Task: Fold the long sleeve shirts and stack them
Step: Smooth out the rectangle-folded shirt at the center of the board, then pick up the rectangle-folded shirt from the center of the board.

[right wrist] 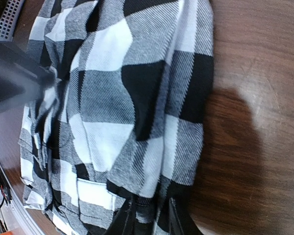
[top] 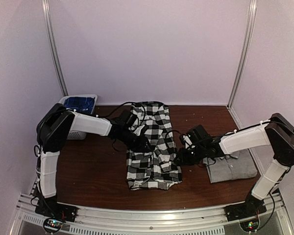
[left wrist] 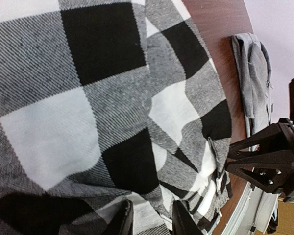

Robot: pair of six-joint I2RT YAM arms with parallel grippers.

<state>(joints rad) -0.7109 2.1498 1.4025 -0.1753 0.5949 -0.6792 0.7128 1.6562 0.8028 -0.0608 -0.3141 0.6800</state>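
The black-and-white checked flannel shirt (top: 153,147) lies in the middle of the table as a long strip, folded lengthwise. My left gripper (top: 146,144) sits over its middle. In the left wrist view the gripper (left wrist: 152,223) has its fingers part open over the checked cloth (left wrist: 88,98). My right gripper (top: 179,157) is at the strip's right edge and is likewise part open over a fold of the checked shirt (right wrist: 122,98). The grey shirt (top: 232,167) lies folded at the right, partly under my right arm, and shows too in the left wrist view as a grey shirt (left wrist: 255,78).
A white basket (top: 81,105) with blue contents stands at the back left corner. Bare brown tabletop (top: 93,171) shows left of the checked shirt and table (right wrist: 255,98) to its right. Walls and metal posts close in the back and sides.
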